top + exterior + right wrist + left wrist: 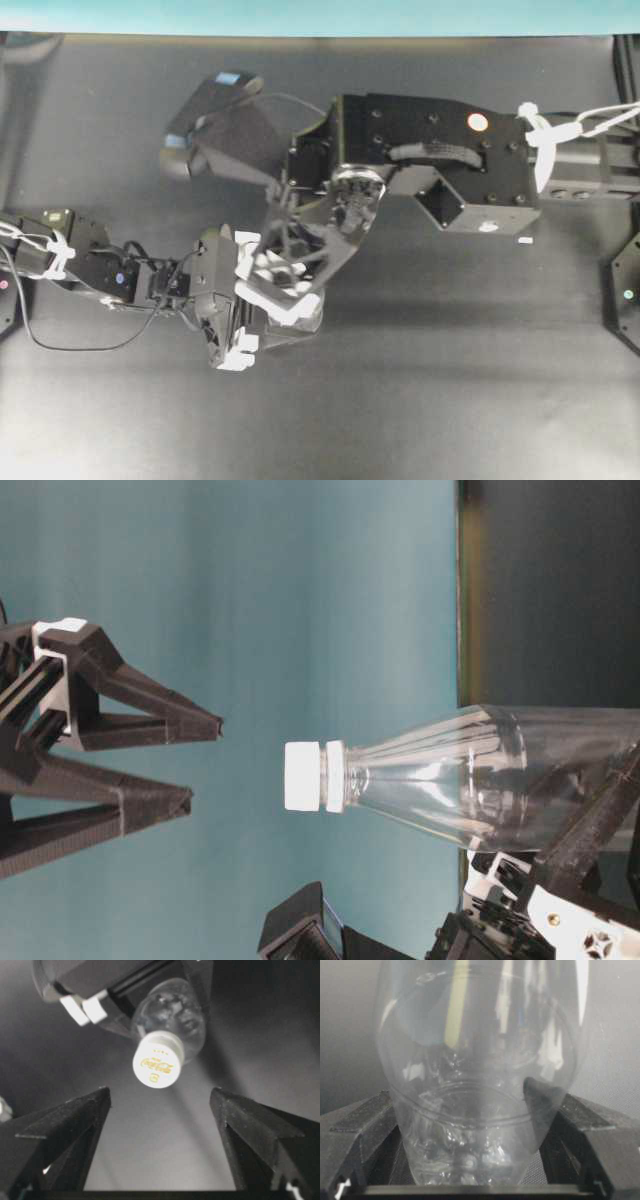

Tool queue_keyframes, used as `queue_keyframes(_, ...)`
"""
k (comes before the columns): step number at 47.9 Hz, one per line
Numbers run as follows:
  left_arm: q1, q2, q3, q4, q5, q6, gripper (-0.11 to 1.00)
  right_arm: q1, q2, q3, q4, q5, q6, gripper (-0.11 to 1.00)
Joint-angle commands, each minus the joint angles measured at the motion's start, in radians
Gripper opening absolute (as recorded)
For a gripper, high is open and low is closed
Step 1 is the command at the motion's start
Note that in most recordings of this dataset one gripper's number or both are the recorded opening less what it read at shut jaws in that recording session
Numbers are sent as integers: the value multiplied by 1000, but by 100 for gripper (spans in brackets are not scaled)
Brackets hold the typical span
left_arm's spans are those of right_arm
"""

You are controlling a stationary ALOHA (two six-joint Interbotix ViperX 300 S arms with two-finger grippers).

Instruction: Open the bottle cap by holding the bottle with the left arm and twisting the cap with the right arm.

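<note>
The overhead view shows both arms meeting over the middle of the dark worktop (pixel 450 380), but the right arm (pixel 450 165) covers the bottle there. The table-level view shows what the overhead hides: the clear plastic bottle (pixel 480 775) with its white bottle cap (pixel 303 776) still on, and a clear gap between that cap and the right hand (pixel 205 765), whose two black fingers stand wide apart. The right wrist view confirms it, the cap (pixel 158 1066) lying beyond and between the spread fingertips (pixel 102 1097) without touching either, gold lettering on its top. The left wrist view alone shows the grip: the left hand (pixel 470 1125) is clamped on the lower body of the bottle (pixel 480 1085), one black finger pressed against each side. The left arm (pixel 130 280) reaches in from the worktop's left edge.
</note>
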Motion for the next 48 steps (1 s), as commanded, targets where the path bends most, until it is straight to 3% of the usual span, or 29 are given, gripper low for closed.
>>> queue_keyframes(1,-11,15,-5,5,12,-6,81,15,6,-18,6,2,77,77)
queue_keyframes(5,-11,15,-5,3,12,-6,81,20,20,-17,6,-2,135,77)
queue_keyframes(14,-11,15,-5,3,12,-6,81,23,46,-17,8,2,193,77)
queue_keyframes(35,-11,15,-5,5,12,-6,81,35,69,20,11,-8,193,76)
queue_keyframes(48,-11,15,-5,3,12,-6,81,37,61,57,11,-71,186,67)
